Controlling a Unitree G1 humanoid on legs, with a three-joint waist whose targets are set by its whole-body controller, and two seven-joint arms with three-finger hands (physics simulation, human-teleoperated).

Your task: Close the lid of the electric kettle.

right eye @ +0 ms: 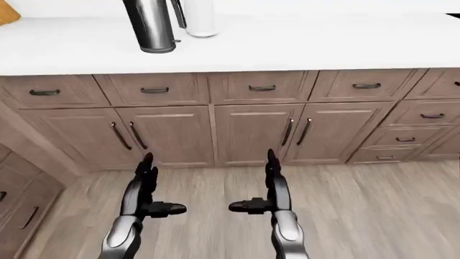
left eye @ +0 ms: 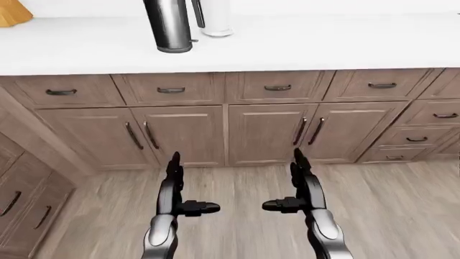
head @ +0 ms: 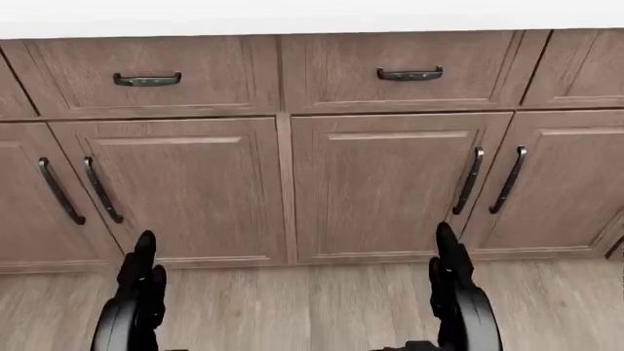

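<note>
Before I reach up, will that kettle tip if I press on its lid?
Possibly: the kettle is tall and narrow on a small base, so a sideways push could topple it. Its shiny metal probably slides on the smooth counter. The lid is out of view.

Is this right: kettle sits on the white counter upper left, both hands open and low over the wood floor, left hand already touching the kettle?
Not quite. The left hand is not touching the kettle; it hangs low over the floor, well below the counter, as the left-eye view shows. The rest holds: the kettle stands on the white counter at upper left, and the right hand is also open and low.
</note>
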